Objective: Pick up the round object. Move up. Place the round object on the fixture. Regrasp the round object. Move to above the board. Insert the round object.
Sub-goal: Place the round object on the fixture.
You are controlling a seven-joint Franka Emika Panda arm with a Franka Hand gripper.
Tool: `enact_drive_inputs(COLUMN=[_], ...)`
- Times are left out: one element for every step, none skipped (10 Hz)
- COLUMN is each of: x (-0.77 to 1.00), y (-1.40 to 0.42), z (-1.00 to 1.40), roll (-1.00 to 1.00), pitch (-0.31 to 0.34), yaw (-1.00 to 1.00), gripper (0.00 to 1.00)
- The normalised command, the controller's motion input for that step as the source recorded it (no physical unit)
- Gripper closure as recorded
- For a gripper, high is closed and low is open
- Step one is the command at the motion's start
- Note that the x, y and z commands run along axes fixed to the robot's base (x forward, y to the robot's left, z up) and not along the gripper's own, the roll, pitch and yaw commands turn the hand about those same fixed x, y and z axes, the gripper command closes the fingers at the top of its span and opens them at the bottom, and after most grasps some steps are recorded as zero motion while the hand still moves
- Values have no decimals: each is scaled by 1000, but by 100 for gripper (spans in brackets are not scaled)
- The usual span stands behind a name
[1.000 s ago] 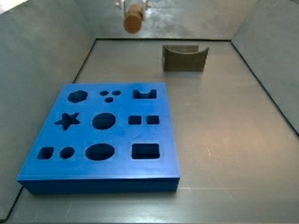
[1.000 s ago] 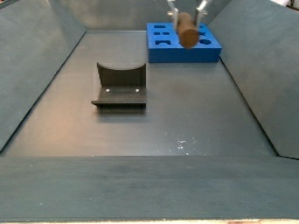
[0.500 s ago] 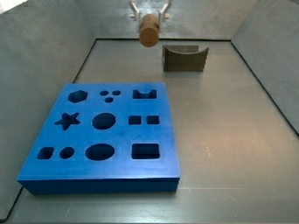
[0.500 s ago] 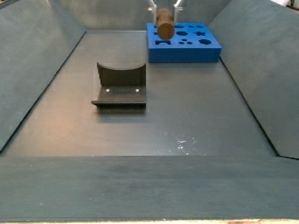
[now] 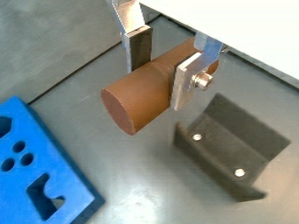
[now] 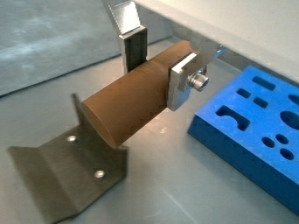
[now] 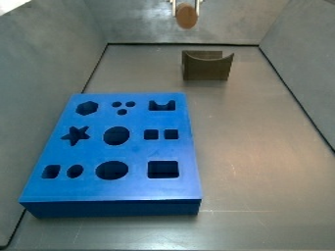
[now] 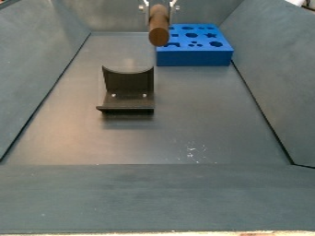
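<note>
Grey walled floor, bare save for board and fixture; peg lifted, not yet set down.

Gripper raised near the fixture, jaws clamped on the round object, carried clear of the floor. Pick-up and lift judged complete; placing on the fixture, regrasp, travel to the board and insertion outstanding. Fixture cradle empty in both side views. Floor plain grey metal, sloped side walls.

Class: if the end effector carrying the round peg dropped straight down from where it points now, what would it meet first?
Probably the bare floor beside the fixture. The end effector holds the round peg high, between fixture and board, though depth is unclear.
</note>
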Motion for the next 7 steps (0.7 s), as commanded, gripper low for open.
enact_drive_inputs(x=[821, 914, 866, 776, 710, 627, 567], y=[1000, 1000, 852, 635, 477, 279, 135], z=[114, 88, 53, 24, 9, -3, -7], roll=[-1000, -1000, -1000, -1000, -1000, -1000, -931], pitch=[131, 159, 176, 200, 218, 246, 253], yaw=[-50, -65, -74, -93, -110, -139, -113], gripper=[100, 100, 100, 100, 100, 100, 100])
